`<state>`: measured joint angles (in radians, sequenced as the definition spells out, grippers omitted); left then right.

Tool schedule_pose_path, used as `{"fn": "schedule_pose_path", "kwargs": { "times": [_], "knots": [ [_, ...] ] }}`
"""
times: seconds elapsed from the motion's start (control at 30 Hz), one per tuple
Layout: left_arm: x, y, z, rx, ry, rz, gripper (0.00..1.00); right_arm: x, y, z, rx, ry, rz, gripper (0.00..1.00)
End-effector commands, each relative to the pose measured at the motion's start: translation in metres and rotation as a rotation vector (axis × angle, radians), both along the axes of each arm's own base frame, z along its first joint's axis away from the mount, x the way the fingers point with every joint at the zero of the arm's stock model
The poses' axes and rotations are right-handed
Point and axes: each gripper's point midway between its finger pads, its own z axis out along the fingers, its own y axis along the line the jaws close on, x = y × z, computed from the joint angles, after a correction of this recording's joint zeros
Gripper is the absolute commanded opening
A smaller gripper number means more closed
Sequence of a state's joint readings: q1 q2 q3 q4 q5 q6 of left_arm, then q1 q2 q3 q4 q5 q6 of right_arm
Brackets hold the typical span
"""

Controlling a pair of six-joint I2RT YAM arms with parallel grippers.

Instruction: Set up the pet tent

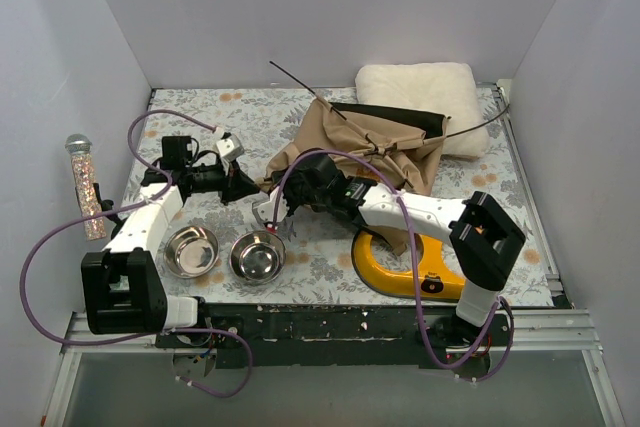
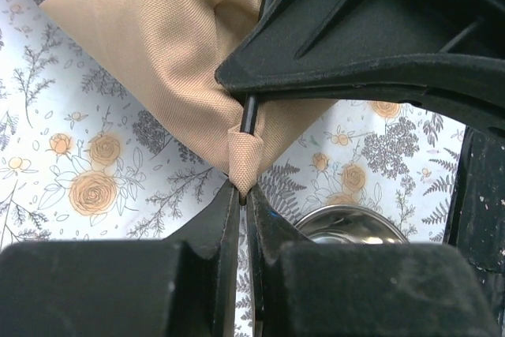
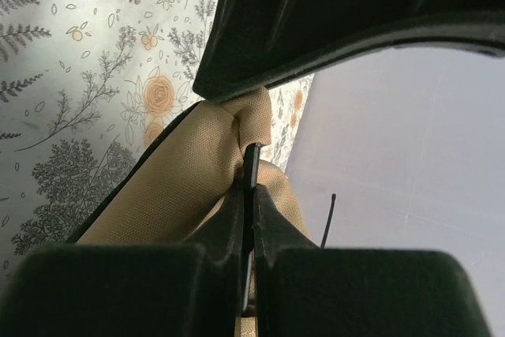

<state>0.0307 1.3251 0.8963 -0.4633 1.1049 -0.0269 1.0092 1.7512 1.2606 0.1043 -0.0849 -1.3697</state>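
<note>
1. The pet tent (image 1: pixel 365 147) lies collapsed in a tan heap on the floral table cover (image 1: pixel 200 107). It stretches away beyond both pairs of fingers, and one corner reaches to where the two grippers meet.
2. The left gripper (image 2: pixel 243 195) has its fingers pressed together on the tip of that corner's tan sleeve (image 2: pixel 241 155) — only the fabric sits between the pads.
3. Just past those fingertips a thin black rod (image 2: pixel 249 112) enters the sleeve's open mouth. Higher up it passes under the black body of the other gripper, which fills the view above and to the right of the left fingers.
4. The right gripper (image 3: pixel 249 187) is likewise closed, its fingers clamped on the black rod end. Tan tent fabric is bunched against the fingertips on the left and folded over just beyond them.
5. Directly ahead of the right fingers, the left gripper's dark underside crosses the frame and lies against the fabric fold.
6. To the right of the left fingers, nearer the arm bases, a steel bowl (image 2: pixel 347 226) rests on the cover — a second bowl (image 1: pixel 191 250) sits beside it in the top view.
7. Far past the fingers, a cream cushion (image 1: pixel 420 95) touches the tent's back edge, and two loose rod ends stick out of the heap.
8. A yellow bowl stand (image 1: pixel 400 269) lies under the right forearm, behind that gripper's fingers.
</note>
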Motion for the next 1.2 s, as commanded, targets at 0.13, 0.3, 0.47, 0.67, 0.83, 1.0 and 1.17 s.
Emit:
{"fn": "schedule_pose_path", "kwargs": {
  "times": [0.13, 0.3, 0.47, 0.67, 0.83, 1.0, 1.17],
  "knots": [
    [0.004, -0.016, 0.013, 0.123, -0.124, -0.110, 0.00, -0.035, -0.009, -0.024, -0.105, 0.019, 0.139, 0.01],
    [0.004, -0.029, 0.007, 0.177, -0.114, -0.139, 0.00, -0.052, -0.001, -0.041, -0.149, 0.053, 0.184, 0.01],
    [0.005, -0.028, 0.002, 0.203, -0.057, -0.099, 0.07, -0.055, 0.005, -0.048, -0.149, 0.070, 0.172, 0.01],
    [0.007, 0.008, 0.009, 0.156, 0.028, 0.017, 0.51, -0.045, -0.007, -0.049, -0.137, 0.136, 0.067, 0.01],
    [0.019, 0.045, 0.018, 0.120, 0.063, 0.104, 0.61, -0.032, -0.002, -0.045, -0.103, 0.199, -0.040, 0.01],
    [0.042, 0.058, 0.020, 0.098, 0.096, 0.222, 0.68, -0.016, 0.013, -0.034, -0.073, 0.287, -0.141, 0.35],
    [0.069, 0.064, 0.034, 0.081, 0.079, 0.299, 0.89, -0.024, 0.009, -0.020, -0.078, 0.395, -0.170, 0.66]
  ]
}}
